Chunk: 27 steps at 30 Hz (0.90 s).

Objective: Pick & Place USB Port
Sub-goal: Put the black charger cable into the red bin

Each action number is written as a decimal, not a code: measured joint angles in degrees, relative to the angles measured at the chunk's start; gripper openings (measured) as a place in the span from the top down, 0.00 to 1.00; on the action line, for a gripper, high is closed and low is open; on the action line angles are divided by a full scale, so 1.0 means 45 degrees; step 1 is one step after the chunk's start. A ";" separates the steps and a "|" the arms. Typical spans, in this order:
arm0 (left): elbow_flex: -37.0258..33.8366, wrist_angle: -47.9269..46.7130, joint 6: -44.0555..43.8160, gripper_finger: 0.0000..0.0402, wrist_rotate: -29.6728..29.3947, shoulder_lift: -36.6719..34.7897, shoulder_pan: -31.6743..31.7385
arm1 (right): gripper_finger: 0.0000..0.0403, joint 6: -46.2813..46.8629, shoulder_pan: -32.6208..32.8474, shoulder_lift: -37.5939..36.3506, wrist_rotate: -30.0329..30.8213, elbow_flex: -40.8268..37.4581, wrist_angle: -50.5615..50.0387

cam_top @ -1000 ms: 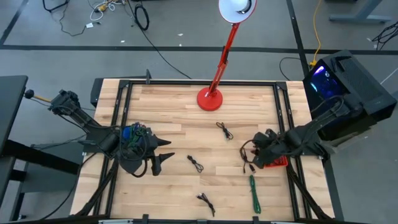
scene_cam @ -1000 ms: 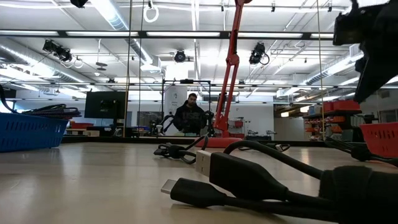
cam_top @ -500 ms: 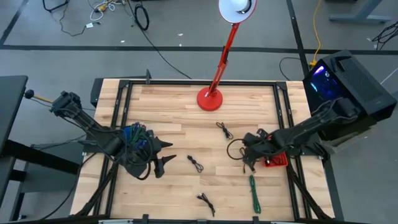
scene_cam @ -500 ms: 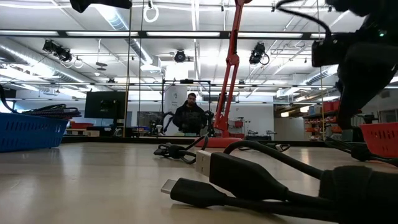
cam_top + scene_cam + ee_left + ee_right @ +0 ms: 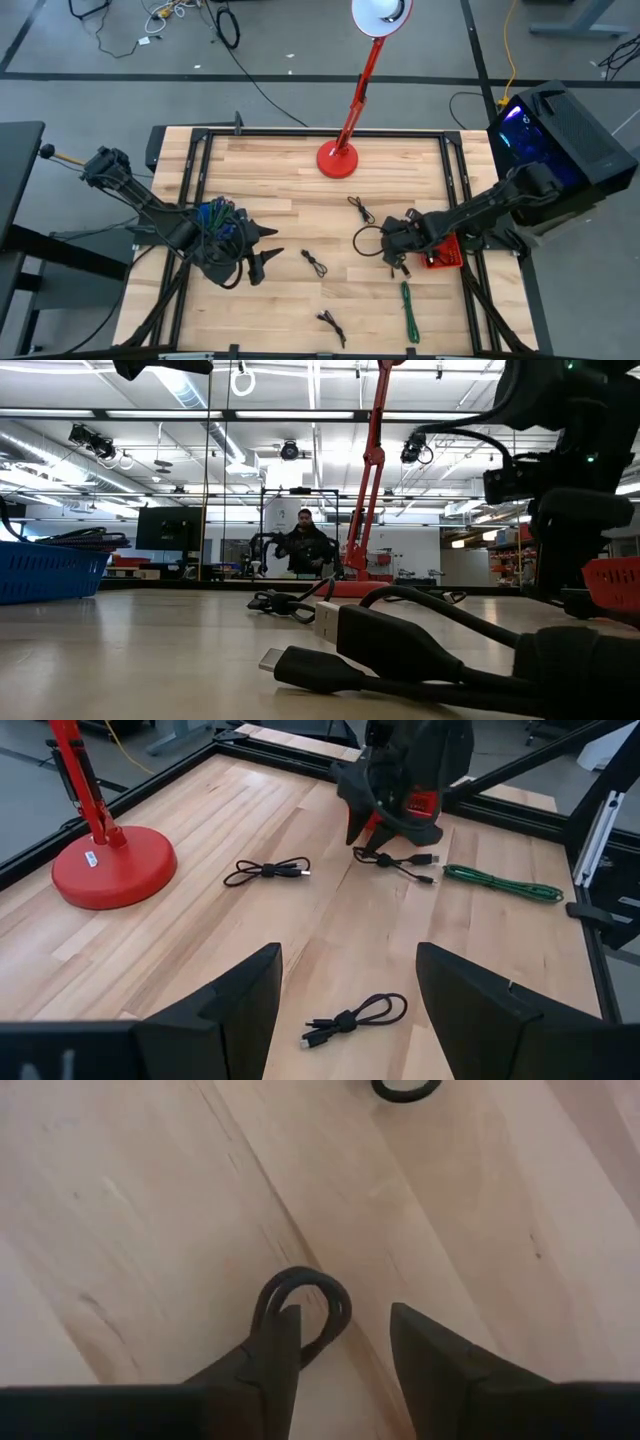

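A black USB cable (image 5: 398, 860) lies bundled on the wooden table, directly under my right gripper (image 5: 372, 838). That gripper (image 5: 393, 252) points down and is open. In the right wrist view one loop of the cable (image 5: 300, 1305) lies on the wood beside one fingertip, and I cannot tell whether they touch. My left gripper (image 5: 268, 247) waits open at the table's left side, above the wood, next to the blue basket (image 5: 215, 215).
Other cables lie about: black ones (image 5: 361, 210), (image 5: 315, 263), (image 5: 331, 324) and a green one (image 5: 409, 310). A red basket (image 5: 447, 256) sits by the right edge behind my right gripper. The red lamp's base (image 5: 337, 158) stands at the far middle. A person shows in the room beyond.
My right gripper has moved toward the table's left, away from the red basket, and has come lower over the wood. Its fingers stay open.
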 joint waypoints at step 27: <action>0.0000 -0.0018 -0.0015 0.41 0.0002 -0.0005 0.0005 | 1.00 -0.0408 -0.2303 -0.3250 -0.0733 -0.0010 -0.0576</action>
